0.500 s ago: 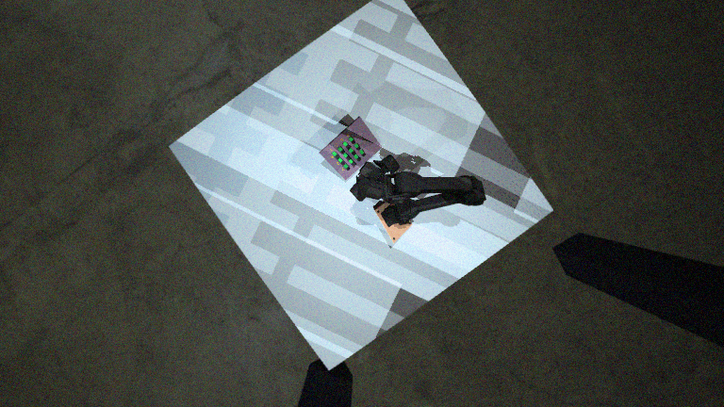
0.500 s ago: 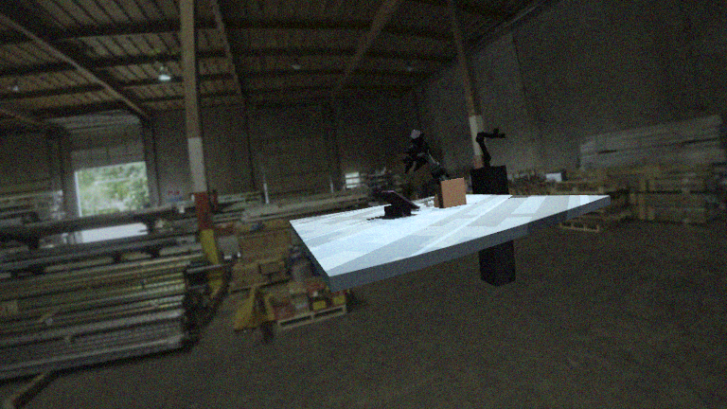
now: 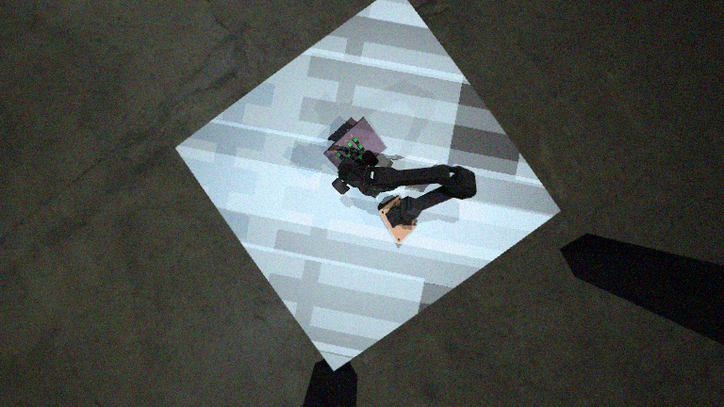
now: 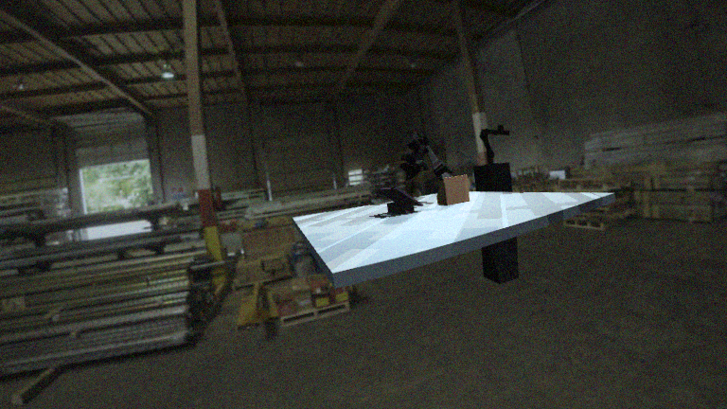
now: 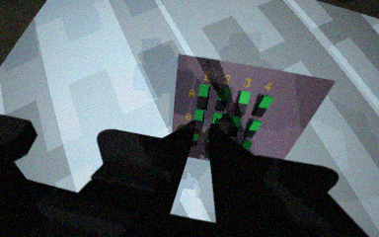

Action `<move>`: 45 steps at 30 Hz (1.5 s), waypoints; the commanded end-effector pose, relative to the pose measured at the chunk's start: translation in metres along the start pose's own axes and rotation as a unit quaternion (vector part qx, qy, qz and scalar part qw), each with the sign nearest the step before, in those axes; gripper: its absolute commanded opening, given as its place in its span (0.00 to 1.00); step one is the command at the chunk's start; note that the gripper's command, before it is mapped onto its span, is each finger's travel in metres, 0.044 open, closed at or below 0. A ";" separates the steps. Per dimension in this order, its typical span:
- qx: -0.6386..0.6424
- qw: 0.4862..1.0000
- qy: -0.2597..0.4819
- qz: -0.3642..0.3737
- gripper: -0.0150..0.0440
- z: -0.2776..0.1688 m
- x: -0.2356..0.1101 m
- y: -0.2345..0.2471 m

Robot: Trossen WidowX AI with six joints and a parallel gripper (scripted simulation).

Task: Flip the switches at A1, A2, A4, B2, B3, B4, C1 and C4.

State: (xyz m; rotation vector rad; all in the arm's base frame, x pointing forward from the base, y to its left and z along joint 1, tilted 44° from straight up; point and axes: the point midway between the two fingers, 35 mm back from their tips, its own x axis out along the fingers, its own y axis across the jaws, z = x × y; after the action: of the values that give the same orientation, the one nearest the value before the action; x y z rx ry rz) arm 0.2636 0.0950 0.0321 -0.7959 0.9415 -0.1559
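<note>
Switches (image 5: 244,97) with green ends sit on the purple panel (image 5: 296,114), which I see lying near the middle of the pale counter (image 3: 299,274). My hand (image 5: 207,132) hangs over the panel's near rows, fingers nearly together, clenched on nothing.

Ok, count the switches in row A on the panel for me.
4, in a line under the printed numbers: A1 at the left end, then A2 in shadow, A3, and A4 at the right end. None in this row is hidden.
</note>
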 end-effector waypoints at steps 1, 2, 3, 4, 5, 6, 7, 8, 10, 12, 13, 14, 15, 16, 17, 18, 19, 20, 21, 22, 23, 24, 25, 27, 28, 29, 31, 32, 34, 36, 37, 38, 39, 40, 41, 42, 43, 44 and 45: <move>0.000 1.000 -0.005 0.002 0.25 0.002 0.008 0.003; 0.001 1.000 -0.007 0.002 0.25 0.002 0.014 0.003; 0.001 1.000 -0.010 0.003 0.25 0.002 0.024 0.003; 0.001 1.000 -0.014 0.002 0.25 0.002 0.033 0.003; 0.001 1.000 -0.017 0.001 0.25 0.002 0.039 0.002; 0.001 1.000 -0.018 0.001 0.25 0.002 0.041 0.002; 0.001 1.000 -0.018 0.001 0.25 0.002 0.041 0.002; 0.001 1.000 -0.018 0.001 0.25 0.002 0.041 0.002; 0.001 1.000 -0.018 0.001 0.25 0.002 0.042 0.002; 0.001 1.000 -0.018 0.001 0.25 0.002 0.047 0.002; 0.000 1.000 -0.018 0.000 0.25 0.002 0.050 0.002; 0.000 1.000 -0.018 0.000 0.25 0.001 0.051 0.002; 0.000 1.000 -0.018 0.000 0.25 0.001 0.051 0.002; 0.000 1.000 -0.018 0.000 0.25 0.002 0.051 0.002; 0.001 1.000 -0.018 0.000 0.25 0.002 0.052 0.002; 0.001 1.000 -0.018 0.000 0.25 0.002 0.053 0.002; 0.001 1.000 -0.018 0.000 0.25 0.002 0.054 0.002; 0.001 1.000 -0.018 0.000 0.25 0.002 0.056 0.002; 0.001 1.000 -0.018 0.000 0.25 0.002 0.057 0.002; 0.001 1.000 -0.018 0.000 0.25 0.002 0.059 0.002; 0.001 1.000 -0.018 0.000 0.25 0.002 0.061 0.002; 0.001 1.000 -0.018 0.000 0.25 0.002 0.062 0.002; 0.001 1.000 -0.018 0.000 0.25 0.002 0.064 0.002; 0.001 1.000 -0.018 0.000 0.25 0.002 0.065 0.002; 0.001 1.000 -0.018 0.000 0.25 0.002 0.065 0.002; 0.001 1.000 -0.018 0.000 0.25 0.002 0.065 0.002; 0.001 1.000 -0.018 0.000 0.25 0.002 0.065 0.002; 0.001 1.000 -0.018 0.000 0.25 0.002 0.065 0.002; 0.001 1.000 -0.018 0.000 0.25 0.002 0.065 0.002; 0.001 1.000 -0.018 0.000 0.25 0.002 0.065 0.002; 0.001 1.000 -0.018 0.000 0.25 0.002 0.065 0.002; 0.001 1.000 -0.018 0.000 0.25 0.002 0.065 0.002; 0.001 1.000 -0.018 0.000 0.25 0.002 0.065 0.002; 0.001 1.000 -0.018 0.000 0.25 0.002 0.065 0.002; 0.001 1.000 -0.018 0.000 0.25 0.002 0.065 0.002; 0.001 1.000 -0.018 0.000 0.25 0.002 0.065 0.002; 0.001 1.000 -0.018 0.000 0.25 0.002 0.065 0.002; 0.001 1.000 -0.018 0.000 0.25 0.002 0.065 0.002; 0.001 1.000 -0.018 0.000 0.25 0.002 0.065 0.002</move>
State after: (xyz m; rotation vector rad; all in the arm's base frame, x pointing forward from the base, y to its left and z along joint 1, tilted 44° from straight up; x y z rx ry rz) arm 0.3033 0.0676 -0.0111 -0.7953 0.9073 -0.1458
